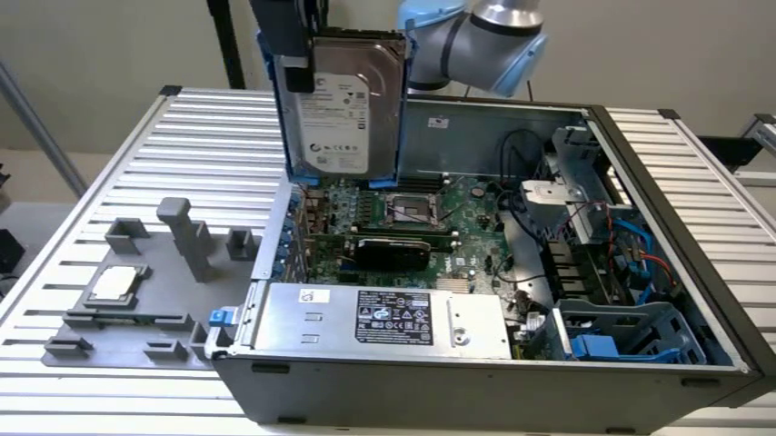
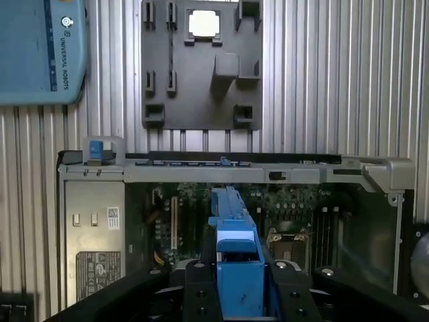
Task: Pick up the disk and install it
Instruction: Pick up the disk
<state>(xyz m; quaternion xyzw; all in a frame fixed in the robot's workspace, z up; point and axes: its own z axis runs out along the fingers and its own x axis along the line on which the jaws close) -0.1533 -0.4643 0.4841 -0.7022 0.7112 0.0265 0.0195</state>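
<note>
The disk (image 1: 343, 104) hangs upright above the back left of the open computer case (image 1: 485, 381). Its white label faces the exterior camera and blue rails run down both of its sides. My gripper (image 1: 301, 56) is shut on its upper part. In the wrist view the disk (image 2: 234, 248) appears edge-on as a blue rail running between my black fingers (image 2: 196, 290), with the motherboard (image 2: 295, 208) beneath it.
Inside the case lie the motherboard (image 1: 412, 213), a silver box with a black label (image 1: 382, 318) and a blue plastic bay (image 1: 631, 331) at the exterior view's right. A grey fixture plate (image 1: 134, 309) with a small silver chip (image 1: 115, 283) sits on the slatted table (image 1: 206, 136).
</note>
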